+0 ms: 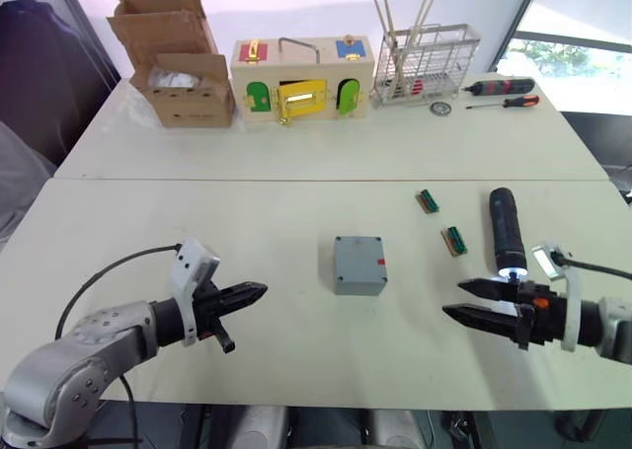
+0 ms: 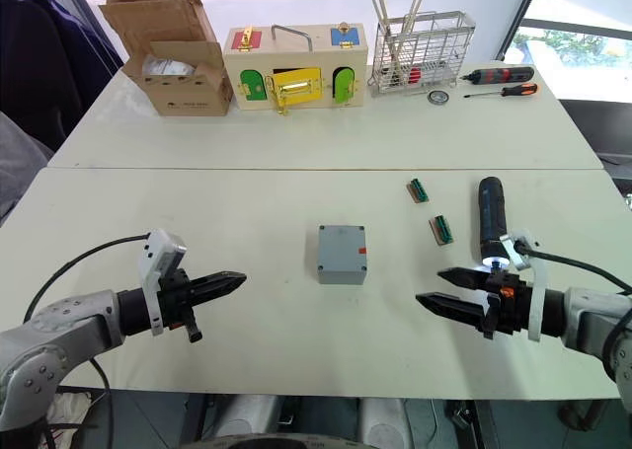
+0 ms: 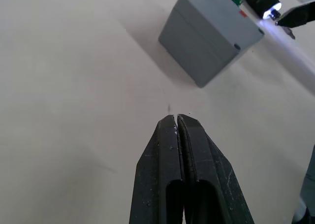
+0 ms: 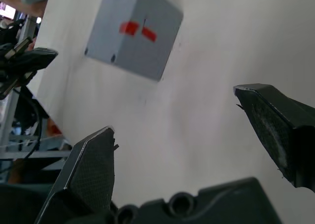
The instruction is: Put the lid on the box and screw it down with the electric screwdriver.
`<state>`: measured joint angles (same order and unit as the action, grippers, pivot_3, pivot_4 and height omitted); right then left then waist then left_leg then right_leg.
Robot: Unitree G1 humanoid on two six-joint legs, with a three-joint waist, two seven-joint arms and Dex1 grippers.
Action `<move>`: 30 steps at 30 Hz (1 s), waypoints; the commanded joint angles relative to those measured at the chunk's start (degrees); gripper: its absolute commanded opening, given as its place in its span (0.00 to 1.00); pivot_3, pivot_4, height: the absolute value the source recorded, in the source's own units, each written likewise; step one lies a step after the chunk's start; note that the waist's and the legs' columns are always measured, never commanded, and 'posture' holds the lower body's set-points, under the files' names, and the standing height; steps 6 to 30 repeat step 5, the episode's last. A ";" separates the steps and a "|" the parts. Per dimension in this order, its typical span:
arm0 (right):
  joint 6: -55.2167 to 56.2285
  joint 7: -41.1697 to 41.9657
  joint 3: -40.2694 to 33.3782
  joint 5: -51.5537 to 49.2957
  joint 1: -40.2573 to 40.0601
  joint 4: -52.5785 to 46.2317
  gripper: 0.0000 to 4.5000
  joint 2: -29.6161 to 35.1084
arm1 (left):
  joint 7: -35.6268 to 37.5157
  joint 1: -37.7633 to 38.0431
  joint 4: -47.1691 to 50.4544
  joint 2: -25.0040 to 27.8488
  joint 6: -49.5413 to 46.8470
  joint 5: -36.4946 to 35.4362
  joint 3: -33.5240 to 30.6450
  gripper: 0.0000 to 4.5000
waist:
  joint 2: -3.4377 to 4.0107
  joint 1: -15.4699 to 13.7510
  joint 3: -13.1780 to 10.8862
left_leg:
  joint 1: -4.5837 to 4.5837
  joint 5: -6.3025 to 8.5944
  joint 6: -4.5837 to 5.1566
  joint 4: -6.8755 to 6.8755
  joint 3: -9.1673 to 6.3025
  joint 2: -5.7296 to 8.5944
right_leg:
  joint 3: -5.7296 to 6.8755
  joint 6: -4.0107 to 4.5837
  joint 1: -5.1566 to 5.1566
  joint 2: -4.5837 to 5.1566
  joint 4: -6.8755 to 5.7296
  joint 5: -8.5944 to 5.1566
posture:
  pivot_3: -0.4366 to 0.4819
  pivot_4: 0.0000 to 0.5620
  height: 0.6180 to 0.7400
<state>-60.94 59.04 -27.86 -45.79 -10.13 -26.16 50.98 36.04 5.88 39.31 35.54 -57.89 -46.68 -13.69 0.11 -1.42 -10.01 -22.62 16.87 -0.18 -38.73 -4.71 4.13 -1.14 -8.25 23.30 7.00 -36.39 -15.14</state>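
Seeing grey box (image 1: pixel 358 264) mid-table, lid on top, between my grippers. Left gripper (image 1: pixel 259 292) pinched closed, empty, near box. Right gripper (image 1: pixel 453 300) spread wide, empty. Electric screwdriver (image 1: pixel 506 230) lies just beyond it, tip lit.

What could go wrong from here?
1. The lid looks already seated on the box, so a placing move could just shove it.
2. The open right gripper sits by the screwdriver end; a bad approach may roll it toward the green connectors.
3. The left gripper is shut, so it isn't bracing the box.
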 commanded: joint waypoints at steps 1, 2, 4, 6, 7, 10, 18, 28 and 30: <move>1.20 0.21 -0.13 -1.38 -1.06 -1.81 1.00 0.49 | 0.27 1.05 0.59 0.13 2.19 -0.34 0.65 0.00 | 0.00 -0.03 0.00 | 0.04 0.00 0.00 0.03 0.00 0.00 | 0.00 0.00 -0.05 0.00 0.04 0.00 | 0.48 0.27 0.92; 1.63 -0.06 0.24 -1.13 -1.18 -1.55 1.00 0.31 | 0.14 1.08 0.40 0.05 2.53 -0.50 0.87 0.00 | 0.00 -0.05 0.00 | 0.04 0.00 0.00 0.03 0.00 0.00 | 0.00 0.00 -0.05 0.00 0.05 0.00 | 0.48 0.27 0.92; 2.46 -0.68 1.17 -0.36 -1.11 -0.83 1.00 0.04 | -0.17 0.88 0.24 -0.17 3.25 -0.40 1.68 0.00 | 0.00 -0.35 0.00 | 0.05 0.00 0.00 0.03 0.00 0.01 | 0.00 0.00 -0.09 0.01 0.09 0.00 | 0.48 0.27 0.92; 2.77 -0.91 1.56 -0.17 -1.04 -0.54 1.00 -0.02 | -0.36 0.73 0.20 -0.30 3.54 -0.30 2.02 0.00 | 0.00 -0.35 0.00 | 0.05 0.00 0.00 0.03 0.00 0.01 | 0.00 0.01 -0.10 0.01 0.11 0.00 | 0.48 0.27 0.92; 2.77 -0.91 1.56 -0.17 -1.04 -0.54 1.00 -0.02 | -0.36 0.73 0.20 -0.30 3.54 -0.30 2.02 0.00 | 0.00 -0.35 0.00 | 0.05 0.00 0.00 0.03 0.00 0.01 | 0.00 0.01 -0.10 0.01 0.11 0.00 | 0.48 0.27 0.92; 2.77 -0.91 1.56 -0.17 -1.04 -0.54 1.00 -0.02 | -0.36 0.73 0.20 -0.30 3.54 -0.30 2.02 0.00 | 0.00 -0.35 0.00 | 0.05 0.00 0.00 0.03 0.00 0.01 | 0.00 0.01 -0.10 0.01 0.11 0.00 | 0.48 0.27 0.92; 2.77 -0.91 1.56 -0.17 -1.04 -0.54 1.00 -0.02 | -0.36 0.73 0.20 -0.30 3.54 -0.30 2.02 0.00 | 0.00 -0.35 0.00 | 0.05 0.00 0.00 0.03 0.00 0.01 | 0.00 0.01 -0.10 0.01 0.11 0.00 | 0.48 0.27 0.92; 2.77 -0.91 1.56 -0.17 -1.04 -0.54 1.00 -0.02 | -0.36 0.73 0.20 -0.30 3.54 -0.30 2.02 0.00 | 0.00 -0.35 0.00 | 0.05 0.00 0.00 0.03 0.00 0.01 | 0.00 0.01 -0.10 0.01 0.11 0.00 | 0.48 0.27 0.92; 2.77 -0.91 1.56 -0.17 -1.04 -0.54 1.00 -0.02 | -0.36 0.73 0.20 -0.30 3.54 -0.30 2.02 0.00 | 0.00 -0.35 0.00 | 0.05 0.00 0.00 0.03 0.00 0.01 | 0.00 0.01 -0.10 0.01 0.11 0.00 | 0.48 0.27 0.92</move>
